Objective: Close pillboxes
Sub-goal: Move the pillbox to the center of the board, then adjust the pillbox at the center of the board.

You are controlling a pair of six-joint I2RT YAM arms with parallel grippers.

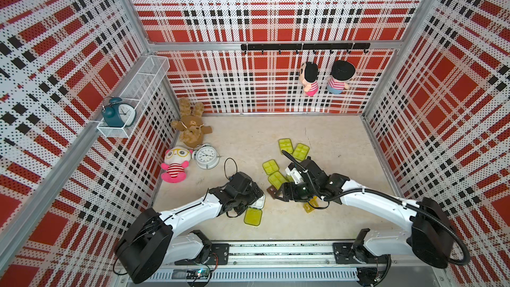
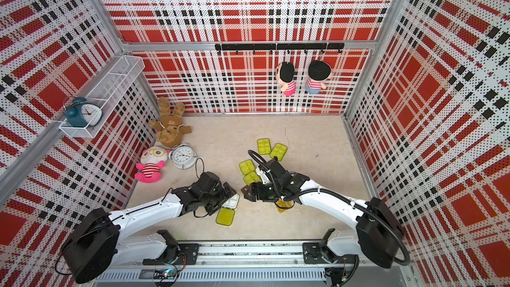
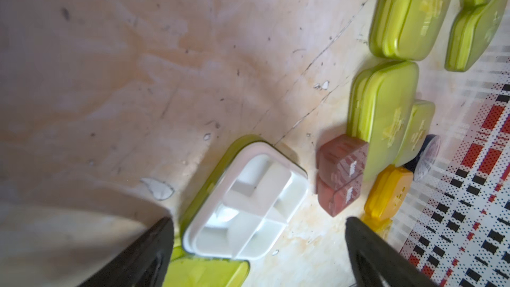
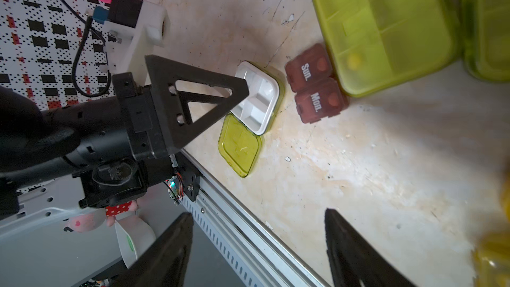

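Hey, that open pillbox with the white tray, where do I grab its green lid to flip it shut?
Take the lime lid by its free edge, the one farthest from the white tray, coming from the rail side. It lies flat on the table, apparently hinged where it meets the tray, so that far edge should swing up and over the compartments.

Your pale, scuffed table [image 1: 248, 133] carries several shut lime pillboxes [image 1: 300, 151] right of its middle. Nearer you lie an open pillbox [image 4: 256, 98], its lid [image 4: 239, 147] flat beside it, and a brown pillbox [image 4: 314, 86]. Along the left edge lie a brown plush [image 1: 190, 129], a pink plush [image 1: 175, 165] and a white alarm clock [image 1: 205, 156].
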